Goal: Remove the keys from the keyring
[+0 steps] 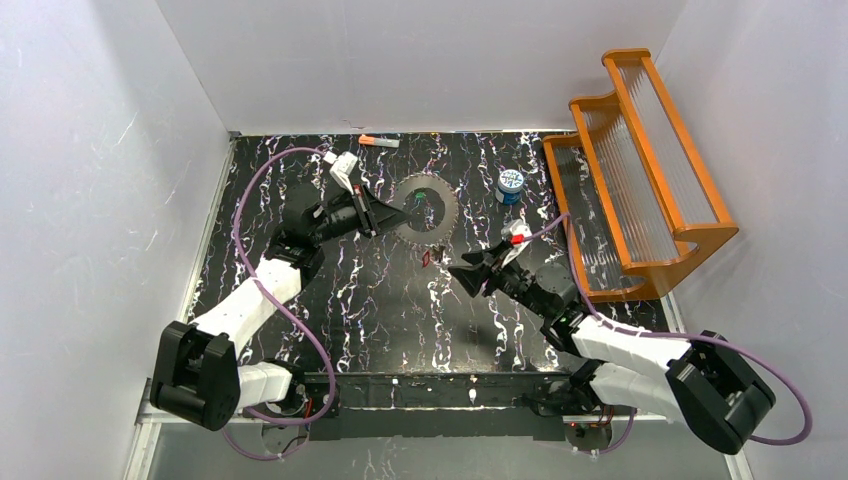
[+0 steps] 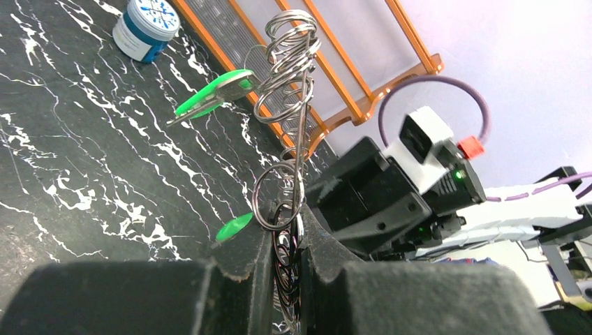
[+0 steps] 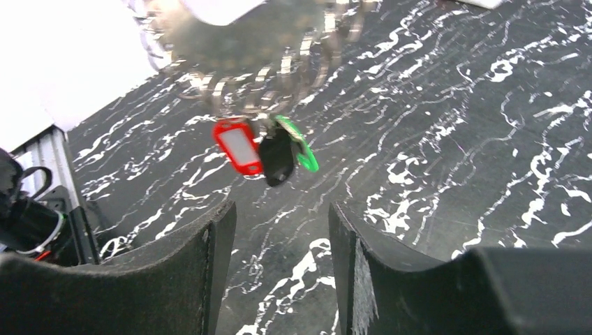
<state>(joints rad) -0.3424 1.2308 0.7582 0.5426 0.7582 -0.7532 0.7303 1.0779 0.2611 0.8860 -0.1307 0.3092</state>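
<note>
The keyring (image 1: 440, 222) is a dark toothed ring near the table's middle back. My left gripper (image 1: 400, 213) is shut on its left edge. In the left wrist view the jaws (image 2: 287, 234) clamp the ring's coiled wire loops (image 2: 290, 70), with one green key (image 2: 209, 94) sticking out left and another green head (image 2: 234, 227) by the fingertip. A red key (image 1: 428, 258) hangs at the ring's near edge. In the right wrist view the red key (image 3: 239, 146), a green key (image 3: 301, 150) and a dark tag hang together from the blurred ring (image 3: 258, 42). My right gripper (image 3: 283, 237) is open and empty just short of them, also seen from above (image 1: 458, 272).
A blue-and-white canister (image 1: 510, 185) stands right of the ring, also in the left wrist view (image 2: 145, 26). An orange wooden rack (image 1: 630, 170) fills the back right. An orange-and-grey stick (image 1: 380, 141) lies at the back edge. White walls close in on three sides.
</note>
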